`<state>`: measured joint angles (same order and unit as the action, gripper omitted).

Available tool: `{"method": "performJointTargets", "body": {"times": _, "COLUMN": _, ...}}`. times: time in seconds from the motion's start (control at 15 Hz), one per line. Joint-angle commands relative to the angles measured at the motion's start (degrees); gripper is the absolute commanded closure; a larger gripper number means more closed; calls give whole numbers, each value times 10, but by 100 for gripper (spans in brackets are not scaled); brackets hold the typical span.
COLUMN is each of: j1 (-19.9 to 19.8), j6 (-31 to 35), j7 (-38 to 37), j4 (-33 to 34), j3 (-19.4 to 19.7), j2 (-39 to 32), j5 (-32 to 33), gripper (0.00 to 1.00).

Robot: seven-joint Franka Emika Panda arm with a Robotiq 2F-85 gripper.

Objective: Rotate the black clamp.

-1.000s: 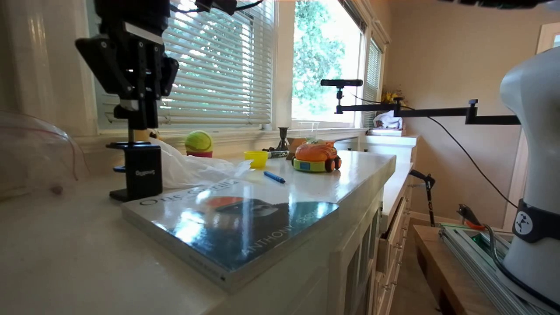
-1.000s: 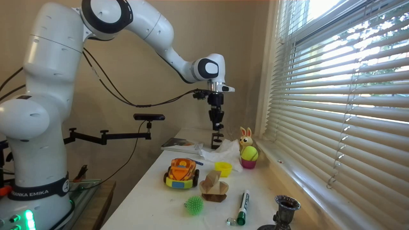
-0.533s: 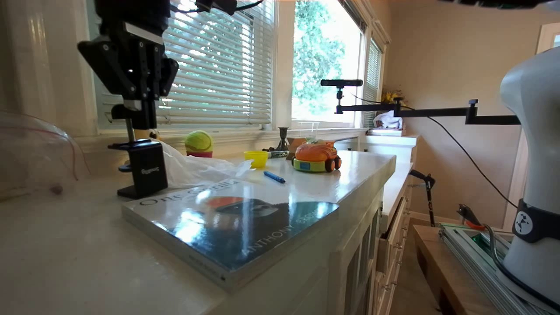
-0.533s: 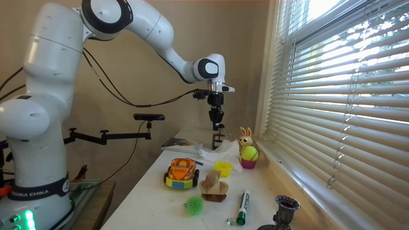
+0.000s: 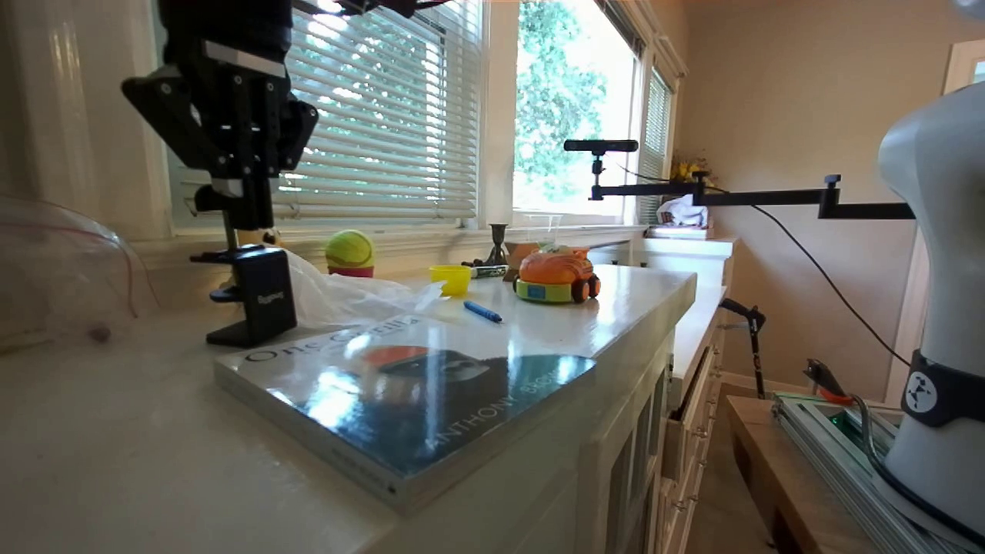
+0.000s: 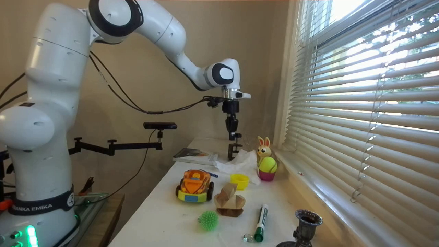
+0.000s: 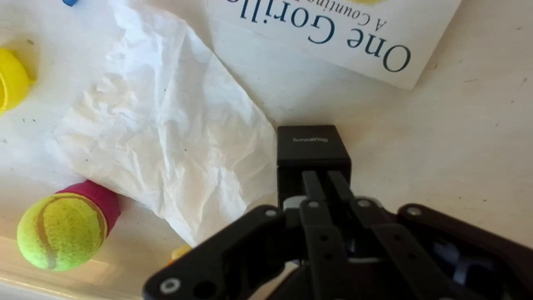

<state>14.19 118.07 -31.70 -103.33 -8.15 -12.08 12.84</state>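
End effector [image 7: 323,175] near-closed on black clamp [image 7: 313,148]

The counter [image 6: 164,219] carries book [image 6: 195,156], marker [image 6: 261,221], green ball [image 6: 209,220].

Has a white arm [image 6: 164,29] with black rings [image 6: 138,16], black cables [image 6: 156,113], a green light [image 6: 32,235], a band [image 6: 43,205] lettered EMIKA; ends in a black hand [image 7: 323,176] with silver screws [image 7: 170,286].

We are recording one black clamp [image 5: 267,298], one book [image 5: 408,385], one toy car [image 6: 194,187], two balls [image 6: 268,165] [image 6: 208,220], two cups [image 6: 239,181] [image 6: 267,176], one marker [image 6: 261,221], one pen [image 5: 482,311], one candlestick [image 6: 306,228], one rabbit figure [image 6: 263,150], one faceted brown object [image 6: 229,201], one white sheet [image 7: 175,129] and one pincer [image 7: 323,174].
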Motion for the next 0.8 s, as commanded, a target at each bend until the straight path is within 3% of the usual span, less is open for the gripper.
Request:
{"method": "performJointTargets", "body": {"times": 0.0, "j1": 24, "j6": 19, "j7": -135, "j4": 6, "j3": 15, "j2": -24, "j5": 56, "gripper": 97}}
{"method": "performJointTargets", "body": {"times": 0.33, "j1": 33, "j6": 37, "j7": -260, "j4": 19, "j3": 16, "j2": -46, "j5": 88, "gripper": 97}}
{"method": "performJointTargets", "body": {"times": 0.73, "j1": 29, "j6": 103, "j7": -333, "j4": 11, "j3": 17, "j2": -48, "j5": 66, "gripper": 98}}
